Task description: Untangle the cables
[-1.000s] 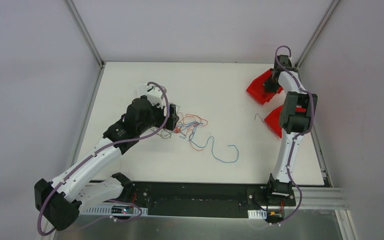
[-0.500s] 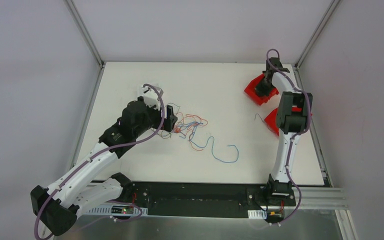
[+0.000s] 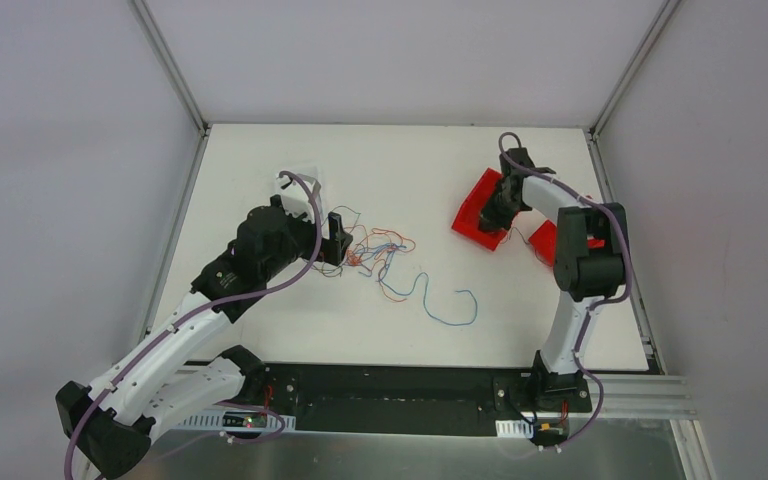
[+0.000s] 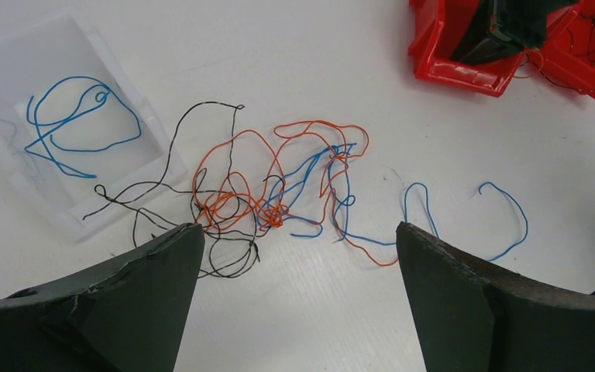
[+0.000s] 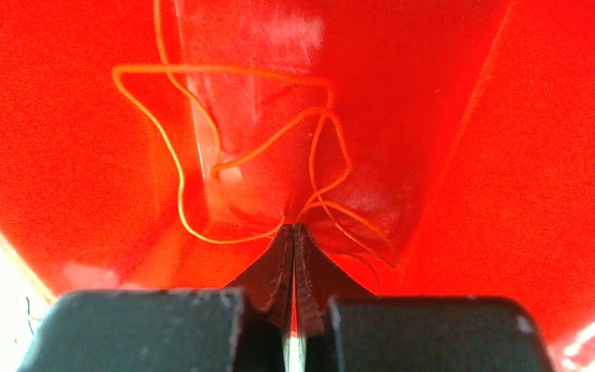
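Observation:
The cables lie as a tangle [image 3: 375,250] of orange, blue and black wires at mid-table, also in the left wrist view [image 4: 279,194]. One loose blue wire [image 3: 450,305] lies to its right. My left gripper [image 3: 338,238] is open and empty above the tangle's left side, its jaws wide apart [image 4: 298,229]. My right gripper [image 3: 500,200] is shut inside a red bin [image 3: 475,215], which is tilted. An orange wire [image 5: 217,68] lies inside that bin [image 5: 511,155], beyond the shut fingertips [image 5: 293,229].
A second red bin [image 3: 545,240] sits at the right, with wires in it in the left wrist view [image 4: 589,70]. A clear tray [image 4: 143,108] holding a blue wire [image 4: 77,128] lies left of the tangle. Metal frame posts stand at the back corners.
My right gripper has swung left and toward the table's middle, and the red bin has moved with it. My left arm has drawn back slightly from the tangle.

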{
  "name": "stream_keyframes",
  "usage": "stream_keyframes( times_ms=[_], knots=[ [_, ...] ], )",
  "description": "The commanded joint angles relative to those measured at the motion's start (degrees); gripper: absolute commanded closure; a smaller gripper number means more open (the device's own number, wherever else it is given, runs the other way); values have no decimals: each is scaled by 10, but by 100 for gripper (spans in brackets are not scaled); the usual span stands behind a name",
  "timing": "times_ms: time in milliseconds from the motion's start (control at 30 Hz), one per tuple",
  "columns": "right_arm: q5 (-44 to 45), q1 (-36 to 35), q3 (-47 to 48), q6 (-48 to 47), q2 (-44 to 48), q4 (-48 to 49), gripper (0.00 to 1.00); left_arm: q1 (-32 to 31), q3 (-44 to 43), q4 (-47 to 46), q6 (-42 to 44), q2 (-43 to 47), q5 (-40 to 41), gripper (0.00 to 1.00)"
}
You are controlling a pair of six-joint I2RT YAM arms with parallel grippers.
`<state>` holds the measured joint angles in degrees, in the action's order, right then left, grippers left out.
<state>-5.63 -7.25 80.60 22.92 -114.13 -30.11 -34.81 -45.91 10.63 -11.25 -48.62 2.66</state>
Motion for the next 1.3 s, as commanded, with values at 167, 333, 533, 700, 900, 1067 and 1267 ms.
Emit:
stream_keyframes(
  times_ms=[167,333,533,700,900,1067,1267],
  knots=[
    [8,-16,-9,11,108,-14,100,0,-4,-4,-10,-2,-4,1],
    [24,-16,55,10,88,-28,100,1,-8,-5,-12,-7,-7,1],
    [95,-15,138,20,53,-46,100,0,-10,-5,-5,-10,-3,1],
    [155,-13,156,38,24,-22,99,1,-9,-5,-4,-17,0,1],
    [161,-13,152,42,11,-13,91,0,-7,-4,-20,-18,31,1],
    [134,-13,138,32,45,0,69,1,-2,0,-43,-18,56,1],
    [111,-13,138,22,95,-16,56,1,-14,27,-73,-32,48,1]
  ],
)
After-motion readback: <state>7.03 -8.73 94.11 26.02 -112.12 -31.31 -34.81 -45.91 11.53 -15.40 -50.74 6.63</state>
